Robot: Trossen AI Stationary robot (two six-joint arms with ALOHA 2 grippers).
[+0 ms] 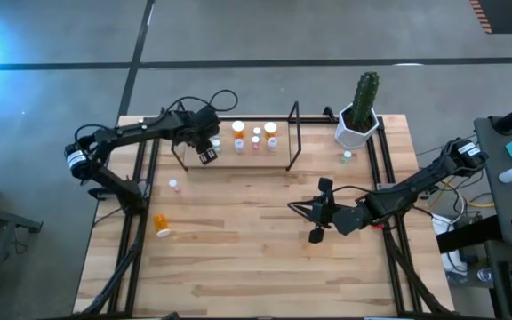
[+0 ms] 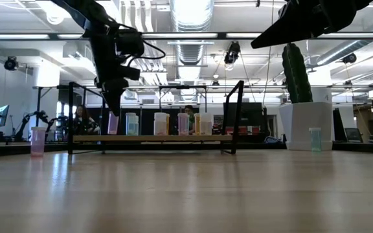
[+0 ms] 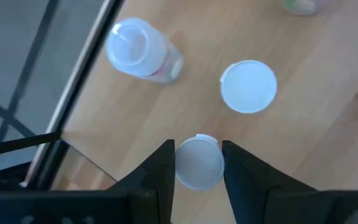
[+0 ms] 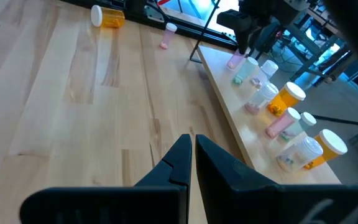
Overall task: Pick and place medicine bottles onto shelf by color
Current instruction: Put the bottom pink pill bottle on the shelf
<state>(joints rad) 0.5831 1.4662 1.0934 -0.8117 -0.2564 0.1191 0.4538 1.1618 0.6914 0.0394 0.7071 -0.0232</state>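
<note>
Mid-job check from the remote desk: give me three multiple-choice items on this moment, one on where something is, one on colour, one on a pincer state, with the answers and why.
1. Where is the left pincer?
A. Over the left end of the shelf
B. Beside the cactus pot
C. At the table's near edge

2. What colour is the bottle lying on its side on the table, off the shelf?
A. Green
B. Orange
C. Pink

3. What is the right pincer doing?
A. Gripping an orange bottle
B. Shut with nothing between its fingers
C. Wide open over the shelf

Answers:
1 A: the high view shows it at the shelf's left end, and its wrist view shows a white-capped bottle between its fingers.
2 B: the high view shows an orange body near the table's left side.
3 B: its wrist view shows the two fingers together above bare wood.
</note>
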